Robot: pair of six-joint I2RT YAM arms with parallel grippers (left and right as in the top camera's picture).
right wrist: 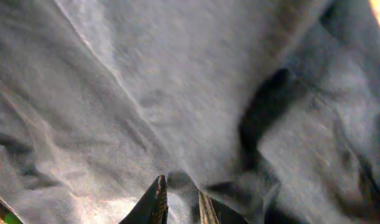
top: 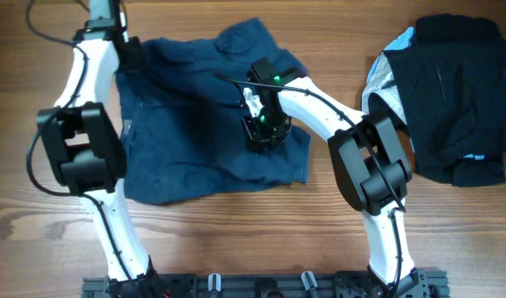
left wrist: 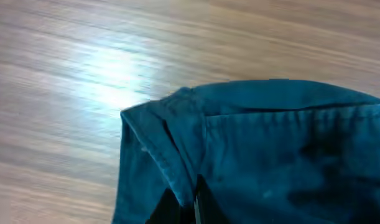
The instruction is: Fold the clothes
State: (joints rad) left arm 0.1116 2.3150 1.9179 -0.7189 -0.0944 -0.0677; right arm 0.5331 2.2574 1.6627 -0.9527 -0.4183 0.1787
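Observation:
The navy-blue shorts [top: 195,116] lie spread across the middle-left of the table. My left gripper [top: 128,51] is at their far left corner. In the left wrist view it [left wrist: 190,188] is shut on a seamed edge of the shorts [left wrist: 270,143], which is slightly raised. My right gripper [top: 263,136] points down onto the right part of the shorts. In the right wrist view its narrow jaws [right wrist: 180,190] are part open, down in the cloth [right wrist: 177,93]. A black garment [top: 460,91] with pale lining lies at the far right, untouched.
The wooden table [top: 319,223] shows bare along the front and at the far left [left wrist: 65,74]. The arms' base rail [top: 261,285] runs along the front edge. The right arm's elbow [top: 373,161] hangs between the shorts and the black garment.

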